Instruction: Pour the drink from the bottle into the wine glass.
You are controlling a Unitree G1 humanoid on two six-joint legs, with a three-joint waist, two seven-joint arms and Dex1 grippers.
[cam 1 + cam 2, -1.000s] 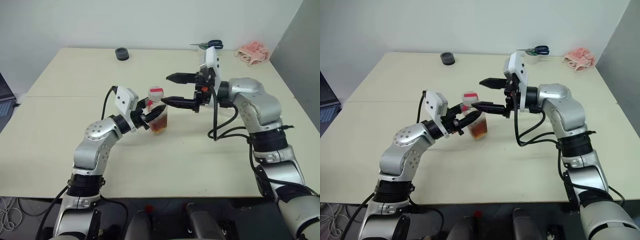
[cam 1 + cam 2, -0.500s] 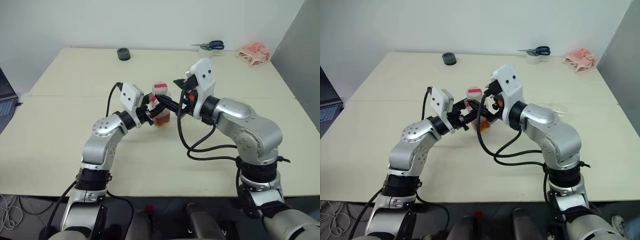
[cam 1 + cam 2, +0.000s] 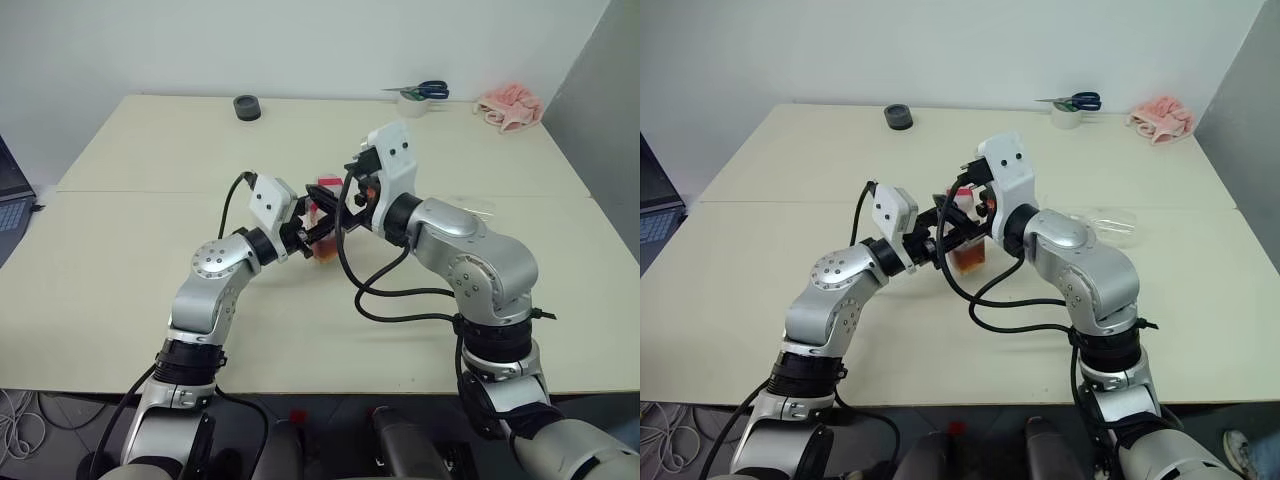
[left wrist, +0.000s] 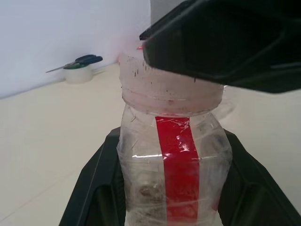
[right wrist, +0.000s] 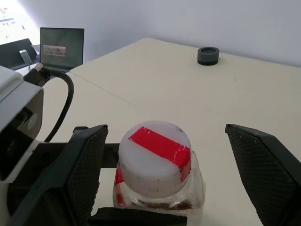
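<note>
Left gripper (image 3: 312, 232) clamps bottle (image 4: 174, 155) upright on worktop (image 3: 150, 260), right gripper (image 5: 164, 155) jaws wide astride cap (image 5: 155, 157); risk: off-centre closing could tip bottle and spill drink (image 3: 968, 262).

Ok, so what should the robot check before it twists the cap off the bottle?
1. Left pincer shut on bottle: ok.
2. Bottle upright: ok.
3. Cap on: ok.
4. Right pincer open, one finger on each side of cap: ok.
5. Right pincer touching cap: not ok, a gap shows on both sides.
6. Wine glass standing ready: not ok, it seems to lie on its side on the table.
</note>
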